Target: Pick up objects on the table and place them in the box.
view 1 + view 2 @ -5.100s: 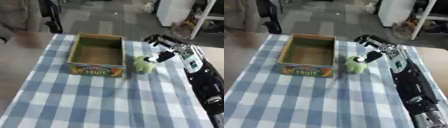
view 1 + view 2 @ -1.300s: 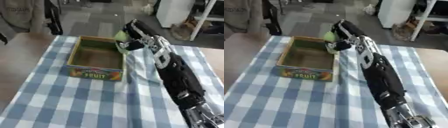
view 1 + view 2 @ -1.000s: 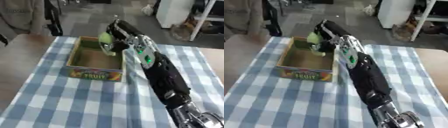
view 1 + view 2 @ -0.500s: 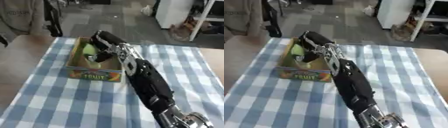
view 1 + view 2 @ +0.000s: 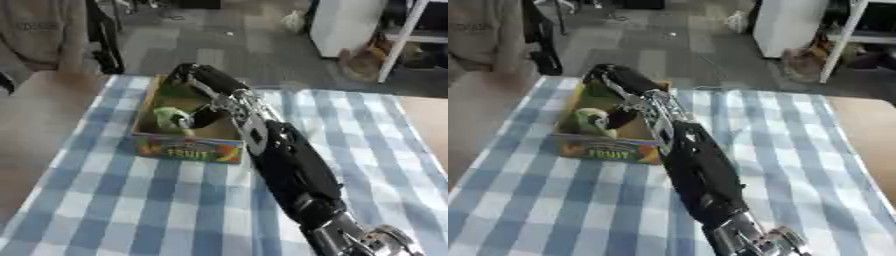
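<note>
Right hand (image 5: pixel 203 85) reaches over the cardboard fruit box (image 5: pixel 188 149) in the left eye view, its dark fingers open, a green toy (image 5: pixel 171 117) let go inside the box's open top. The box stands on a blue-and-white checked tablecloth (image 5: pixel 131 210).

In the right eye view, the arm (image 5: pixel 697 175) stretches from the lower edge to the box, the toy just beneath the hand.

Two head-mounted stereo eyes, both looking steeply down and forward at the checked table (image 5: pixel 105 200); floor and furniture sit toward 12 o'clock. The right arm (image 5: pixel 289 170) runs close under the lens from 5 o'clock up to the box (image 5: pixel 188 147). Both views share table, box and arm; in the right eye view the box (image 5: pixel 605 148) sits further toward 9 o'clock.
</note>
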{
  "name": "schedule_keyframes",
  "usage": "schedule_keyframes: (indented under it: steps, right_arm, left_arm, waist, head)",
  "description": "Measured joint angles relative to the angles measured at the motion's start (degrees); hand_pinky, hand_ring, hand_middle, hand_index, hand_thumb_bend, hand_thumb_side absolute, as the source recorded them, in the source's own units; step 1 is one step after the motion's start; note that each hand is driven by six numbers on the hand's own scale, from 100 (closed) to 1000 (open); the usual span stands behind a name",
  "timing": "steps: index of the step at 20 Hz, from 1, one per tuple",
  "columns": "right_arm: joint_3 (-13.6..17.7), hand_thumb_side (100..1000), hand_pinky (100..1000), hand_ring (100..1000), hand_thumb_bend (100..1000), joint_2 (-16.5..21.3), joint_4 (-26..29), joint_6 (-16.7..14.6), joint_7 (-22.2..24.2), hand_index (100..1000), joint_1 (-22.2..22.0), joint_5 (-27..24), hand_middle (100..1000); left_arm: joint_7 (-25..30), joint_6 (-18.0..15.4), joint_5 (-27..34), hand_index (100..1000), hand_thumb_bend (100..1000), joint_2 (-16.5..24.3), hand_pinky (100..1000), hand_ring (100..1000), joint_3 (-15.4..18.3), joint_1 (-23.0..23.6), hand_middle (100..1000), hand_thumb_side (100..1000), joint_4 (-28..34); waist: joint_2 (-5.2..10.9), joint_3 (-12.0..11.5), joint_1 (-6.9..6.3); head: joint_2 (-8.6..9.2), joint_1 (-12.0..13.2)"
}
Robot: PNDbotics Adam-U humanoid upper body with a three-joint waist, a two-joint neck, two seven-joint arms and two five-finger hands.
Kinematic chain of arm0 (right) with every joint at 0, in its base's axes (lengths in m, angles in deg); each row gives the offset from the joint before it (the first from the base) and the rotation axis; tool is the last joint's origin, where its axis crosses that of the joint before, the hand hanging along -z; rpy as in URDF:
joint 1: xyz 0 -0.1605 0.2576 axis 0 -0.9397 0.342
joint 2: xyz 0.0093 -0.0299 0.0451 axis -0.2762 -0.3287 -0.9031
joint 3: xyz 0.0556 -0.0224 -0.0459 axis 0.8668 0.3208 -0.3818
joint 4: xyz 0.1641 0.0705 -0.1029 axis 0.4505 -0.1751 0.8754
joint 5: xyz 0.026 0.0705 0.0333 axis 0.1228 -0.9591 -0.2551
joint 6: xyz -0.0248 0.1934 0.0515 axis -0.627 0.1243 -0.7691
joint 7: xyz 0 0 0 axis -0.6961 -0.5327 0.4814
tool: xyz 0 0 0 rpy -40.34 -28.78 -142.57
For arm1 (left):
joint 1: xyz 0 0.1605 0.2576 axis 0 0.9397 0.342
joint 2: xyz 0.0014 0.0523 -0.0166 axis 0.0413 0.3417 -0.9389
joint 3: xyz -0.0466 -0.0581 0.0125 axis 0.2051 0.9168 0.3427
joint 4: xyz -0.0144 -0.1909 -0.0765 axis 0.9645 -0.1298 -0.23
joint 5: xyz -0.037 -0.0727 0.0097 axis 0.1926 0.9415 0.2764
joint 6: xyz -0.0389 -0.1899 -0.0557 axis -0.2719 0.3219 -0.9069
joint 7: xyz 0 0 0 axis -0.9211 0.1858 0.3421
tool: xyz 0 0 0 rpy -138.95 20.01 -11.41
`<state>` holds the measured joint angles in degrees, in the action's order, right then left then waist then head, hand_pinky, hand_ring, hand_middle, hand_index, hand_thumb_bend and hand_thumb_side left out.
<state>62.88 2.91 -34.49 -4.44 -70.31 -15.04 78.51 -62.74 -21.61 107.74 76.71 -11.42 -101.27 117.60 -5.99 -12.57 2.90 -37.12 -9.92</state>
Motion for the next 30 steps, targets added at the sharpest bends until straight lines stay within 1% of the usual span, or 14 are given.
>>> schedule_keyframes:
  steps: [3, 5, 7, 8, 9, 11, 13, 15, 18, 22, 30]
  right_arm:
    - [0.4, 295, 761, 833, 478, 0.7, 0.7, 0.4, -1.8, 867, -0.6, -1.2, 845]
    - [0.6, 249, 729, 804, 453, 1.6, 1.6, 0.8, -2.8, 849, -1.2, -2.8, 816]
    - [1.1, 218, 709, 782, 443, 2.4, 2.9, 1.8, -4.0, 835, -2.1, -5.9, 787]
    - [1.3, 211, 698, 767, 400, 2.8, 3.6, 2.3, -4.5, 826, -2.6, -8.1, 766]
    - [1.5, 204, 693, 761, 449, 3.1, 4.4, 2.8, -4.9, 823, -3.4, -10.9, 758]
    - [1.9, 205, 686, 757, 461, 4.0, 6.1, 3.7, -5.0, 820, -5.2, -18.2, 754]
    - [2.0, 202, 683, 757, 469, 5.2, 7.9, 4.7, -4.2, 825, -7.0, -26.3, 759]
    - [2.0, 199, 682, 757, 476, 6.6, 10.1, 5.7, -3.1, 836, -8.7, -33.3, 765]
    - [2.0, 191, 679, 757, 480, 8.9, 13.9, 6.4, -1.1, 846, -10.9, -40.4, 768]
    - [2.2, 188, 673, 753, 486, 11.3, 18.0, 6.8, 0.3, 844, -13.1, -45.4, 765]
    - [4.1, 187, 663, 743, 495, 14.0, 23.1, 8.4, -0.3, 836, -16.7, -50.8, 759]
  left_arm:
    - [0.0, 0.0, 0.0, 655, 100, 0.0, 605, 557, 0.0, 0.0, 567, 612, 0.0]
    - [0.0, 0.0, 0.0, 655, 100, 0.0, 605, 557, 0.0, 0.0, 567, 612, 0.0]
    - [0.0, 0.0, 0.0, 655, 100, 0.0, 605, 557, 0.0, 0.1, 567, 611, 0.0]
    - [0.0, 0.0, 0.0, 655, 100, 0.0, 605, 558, 0.0, 0.1, 567, 610, 0.0]
    - [0.0, 0.0, 0.0, 655, 100, 0.0, 605, 558, 0.0, 0.1, 567, 611, 0.0]
    - [0.0, -0.1, -0.1, 655, 100, 0.0, 605, 558, 0.0, 0.1, 568, 613, 0.0]
    - [0.0, -0.1, -0.1, 655, 100, 0.0, 605, 558, 0.0, 0.1, 568, 612, 0.0]
    - [0.0, -0.1, -0.1, 656, 100, 0.0, 605, 558, 0.0, 0.1, 568, 611, 0.0]
    - [0.0, -0.1, -0.3, 656, 100, 0.0, 605, 559, 0.0, 0.3, 568, 612, 0.0]
    - [-0.1, -0.2, -0.6, 656, 100, 0.0, 606, 559, 0.0, 0.5, 569, 612, 0.0]
    - [-0.1, -0.2, -0.8, 656, 100, 0.0, 605, 560, 0.1, 0.5, 569, 607, 0.0]
  waist:
    - [0.0, 0.1, -0.01]
    - [0.0, 0.2, -0.01]
    - [-0.01, 0.3, -0.01]
    - [-0.02, 0.4, -0.02]
    - [-0.04, 0.5, -0.02]
    - [-0.16, 0.7, -0.03]
    - [-0.41, 1.0, -0.03]
    - [-0.46, 1.2, -0.03]
    - [-0.6, 1.2, -0.04]
    - [-0.78, 1.3, -0.32]
    - [-1.08, 1.6, -0.27]
  head:
    - [0.0, 0.1]
    - [0.0, 0.3]
    - [-0.02, 0.4]
    - [-0.02, 0.5]
    - [-0.02, 0.5]
    - [-0.02, 0.6]
    - [-0.02, 0.7]
    - [-0.02, 0.9]
    - [-0.02, 1.0]
    - [-0.02, 1.2]
    - [-0.01, 1.2]
